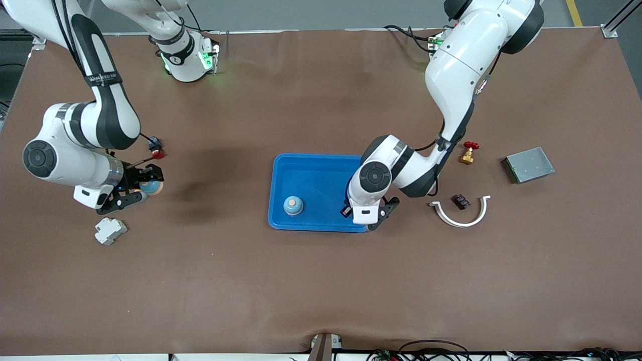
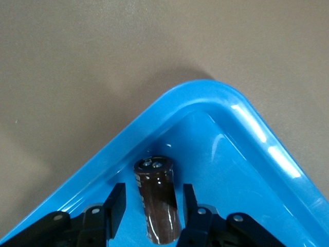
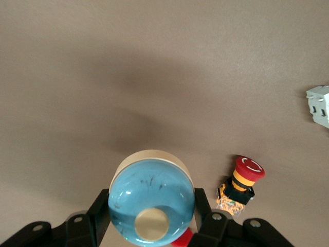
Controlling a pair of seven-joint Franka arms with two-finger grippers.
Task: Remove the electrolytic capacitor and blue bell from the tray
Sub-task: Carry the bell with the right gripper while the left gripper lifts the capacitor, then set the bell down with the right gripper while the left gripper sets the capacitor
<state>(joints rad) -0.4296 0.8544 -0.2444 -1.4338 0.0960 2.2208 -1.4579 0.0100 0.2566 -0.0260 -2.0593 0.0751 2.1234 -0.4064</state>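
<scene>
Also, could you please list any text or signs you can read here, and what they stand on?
No text can be read.
White lettering on the right arm's black band: too blurred to read.
White curved marks on the red button: a sign, no words.
The capacitor and bell show no print.

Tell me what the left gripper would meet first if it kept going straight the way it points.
Probably the blue tray: the left gripper, straddling the capacitor, points down at the tray's floor near a corner.

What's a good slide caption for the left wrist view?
Left gripper over a corner of the blue tray, its fingers either side of the dark capacitor.
</scene>
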